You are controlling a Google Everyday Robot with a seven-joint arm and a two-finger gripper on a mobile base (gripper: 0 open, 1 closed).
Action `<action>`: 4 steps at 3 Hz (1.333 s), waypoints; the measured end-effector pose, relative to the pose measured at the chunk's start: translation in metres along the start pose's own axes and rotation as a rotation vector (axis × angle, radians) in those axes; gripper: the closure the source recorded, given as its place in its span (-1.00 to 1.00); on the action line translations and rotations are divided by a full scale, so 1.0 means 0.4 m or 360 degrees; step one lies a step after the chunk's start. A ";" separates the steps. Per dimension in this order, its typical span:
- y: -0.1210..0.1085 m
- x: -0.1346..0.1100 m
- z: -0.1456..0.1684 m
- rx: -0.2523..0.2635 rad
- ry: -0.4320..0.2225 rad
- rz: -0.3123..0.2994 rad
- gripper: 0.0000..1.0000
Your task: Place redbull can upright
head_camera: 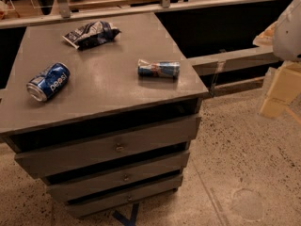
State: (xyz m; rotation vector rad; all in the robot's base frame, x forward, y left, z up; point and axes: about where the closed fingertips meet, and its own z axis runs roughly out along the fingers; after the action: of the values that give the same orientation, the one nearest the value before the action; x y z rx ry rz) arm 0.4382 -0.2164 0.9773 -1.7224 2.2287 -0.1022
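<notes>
Redbull can (158,69) lying on its side on grey cabinet top (108,98), right of frame centre, near right edge of top.

We are judging step as approach, can not yet grasped. For doing it well:
- coming from above
- gripping across narrow body
- lifting, then turning until one silver end is facing down
- releasing low, so can is not tipping

Pepsi can (48,81) and snack bag (91,33) lying at left, out of way.

Gripper (277,95) hanging at right edge of frame over floor, well apart from can, holding nothing we are seeing. Open or closed, we cannot tell.
</notes>
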 end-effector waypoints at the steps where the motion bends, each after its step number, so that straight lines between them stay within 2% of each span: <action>1: -0.012 -0.014 -0.002 0.0028 -0.0004 -0.0023 -1.00; 2: -0.066 -0.041 0.012 0.0057 -0.0041 -0.0010 -1.00; 4: -0.188 -0.114 0.082 0.0022 -0.0114 0.0056 -1.00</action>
State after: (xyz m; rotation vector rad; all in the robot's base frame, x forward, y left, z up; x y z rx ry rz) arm 0.5277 -0.1885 0.9746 -1.6524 2.2002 -0.0470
